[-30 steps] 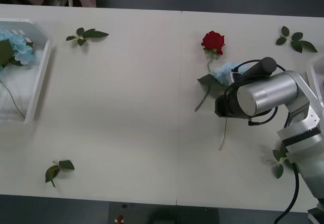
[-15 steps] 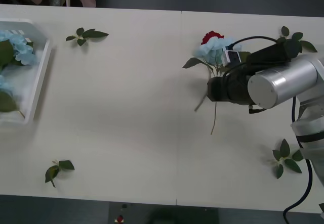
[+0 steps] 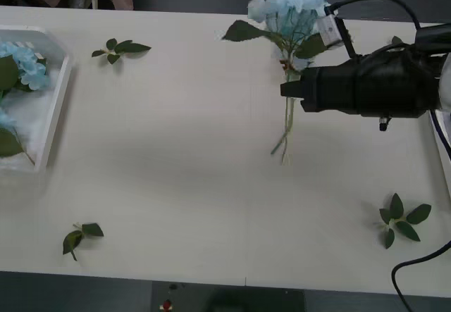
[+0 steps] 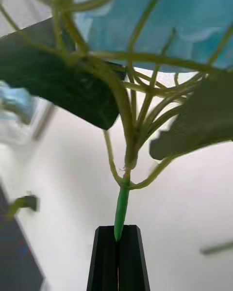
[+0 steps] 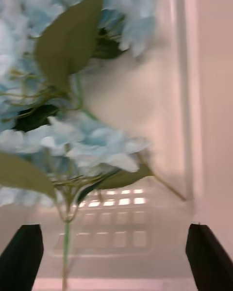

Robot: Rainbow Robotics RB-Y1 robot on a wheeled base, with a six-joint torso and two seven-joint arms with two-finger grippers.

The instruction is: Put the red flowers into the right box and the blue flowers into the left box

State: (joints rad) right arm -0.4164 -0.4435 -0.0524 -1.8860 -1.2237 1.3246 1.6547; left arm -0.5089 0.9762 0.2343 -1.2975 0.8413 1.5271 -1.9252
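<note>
My right gripper (image 3: 292, 90) is shut on the thin green stem (image 4: 121, 213) of a blue flower (image 3: 289, 5), held up over the far right of the table with its stem end hanging down. In the right wrist view the black fingers (image 4: 104, 262) pinch the stem under the pale-blue head (image 4: 184, 19). A red flower's stem (image 3: 277, 145) lies on the table below; its bloom is hidden behind the lifted flower. The left box (image 3: 53, 108) holds blue flowers (image 3: 28, 65). My left gripper (image 5: 116, 257) hangs open above those blue flowers (image 5: 97, 145). The right box (image 3: 442, 153) shows only its rim.
Loose green leaf sprigs lie at the far left (image 3: 120, 46), the near left (image 3: 81, 236) and the near right (image 3: 403, 220). The white table (image 3: 176, 157) is bare across its middle. Its near edge runs along the bottom of the front view.
My right gripper has lifted the blue flower off the table and carried it up and toward the far edge. The red bloom, visible before, is now covered.
</note>
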